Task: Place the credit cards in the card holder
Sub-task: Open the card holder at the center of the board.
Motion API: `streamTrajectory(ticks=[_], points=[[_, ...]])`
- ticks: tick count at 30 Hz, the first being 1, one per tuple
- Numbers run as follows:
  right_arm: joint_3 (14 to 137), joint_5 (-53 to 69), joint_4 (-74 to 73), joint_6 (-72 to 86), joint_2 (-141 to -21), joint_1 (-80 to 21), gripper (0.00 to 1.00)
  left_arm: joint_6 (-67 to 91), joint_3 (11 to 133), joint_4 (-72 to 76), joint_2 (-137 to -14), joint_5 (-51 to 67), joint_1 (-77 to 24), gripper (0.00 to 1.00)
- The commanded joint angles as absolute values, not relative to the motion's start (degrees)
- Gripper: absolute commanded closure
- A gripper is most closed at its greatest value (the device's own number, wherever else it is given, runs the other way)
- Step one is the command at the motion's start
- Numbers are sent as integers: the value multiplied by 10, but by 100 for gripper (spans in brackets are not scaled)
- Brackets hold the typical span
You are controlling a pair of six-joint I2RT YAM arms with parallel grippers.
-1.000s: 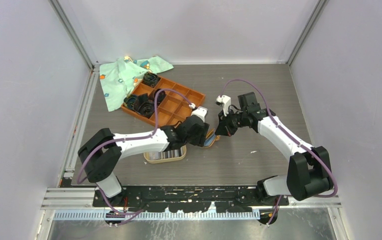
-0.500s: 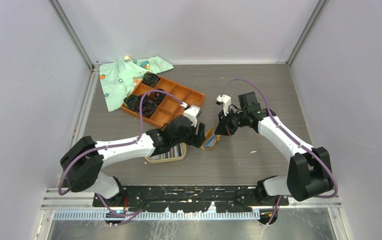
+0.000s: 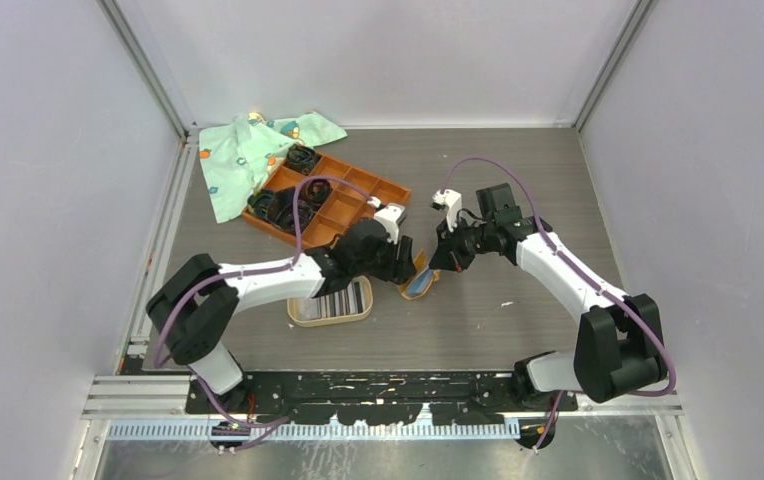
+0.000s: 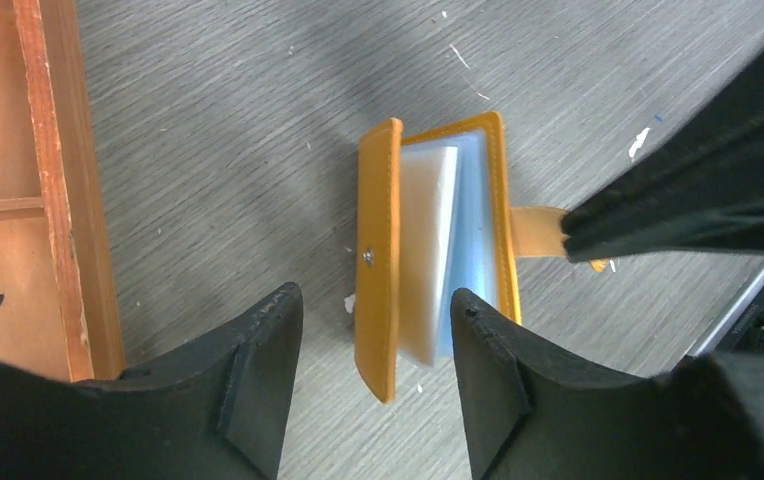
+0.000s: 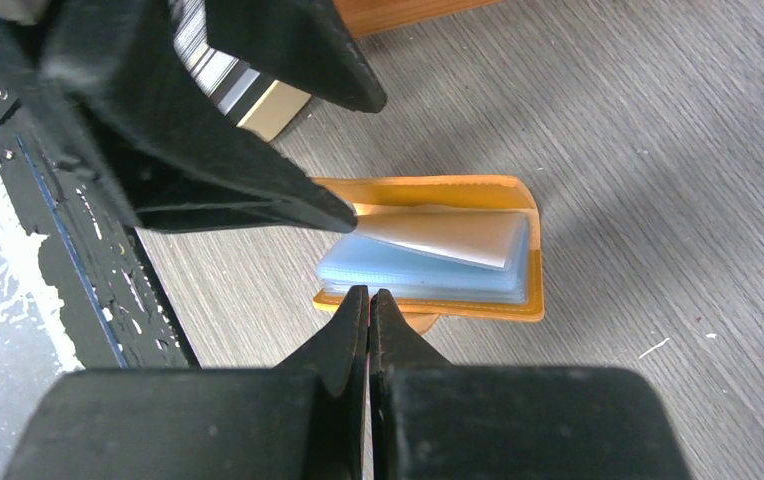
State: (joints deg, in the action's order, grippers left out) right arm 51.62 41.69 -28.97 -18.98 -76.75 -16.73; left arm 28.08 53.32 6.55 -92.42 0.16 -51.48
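The orange card holder [image 3: 419,283] lies open on the table, showing pale blue sleeves and a white leaf [image 4: 428,240]. One orange cover [image 4: 378,260] stands up on edge. My left gripper [image 4: 376,300] is open, its fingers either side of that cover and the sleeves, holding nothing. My right gripper [image 5: 368,293] is shut, its tips down on the holder's snap strap [image 4: 536,230]. Striped credit cards [image 3: 336,300] lie in the oval dish [image 3: 303,318] to the left of the holder.
An orange-brown compartment tray [image 3: 358,205] with black parts sits behind the left arm, its wooden wall [image 4: 58,180] close to the left fingers. A green patterned cloth [image 3: 248,150] lies at the back left. The black base rail [image 5: 68,260] runs along the near edge.
The left arm drew back, then reached in again, its jaws now round the holder's raised cover. That cover stands more upright than a second ago. The right arm has not moved.
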Motion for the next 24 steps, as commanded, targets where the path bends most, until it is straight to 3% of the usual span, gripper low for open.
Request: streamTrajectory(ticks=[1, 7, 10, 11, 18, 24], points=[[542, 433, -285, -198, -748, -164, 99, 297, 568, 79, -954, 45, -499, 45], [544, 433, -289, -202, -751, -164, 99, 313, 589, 83, -995, 85, -490, 59], [544, 429, -291, -205, -751, -163, 99, 320, 593, 82, -1005, 90, -488, 96], [545, 425, -292, -207, -751, -161, 99, 325, 593, 81, -1004, 88, -487, 100], [566, 273, -325, -239, -773, -120, 97, 463, 491, 170, -946, 43, -513, 100], [577, 213, -344, -242, -785, -96, 71, 573, 447, 213, -943, -113, -582, 100]])
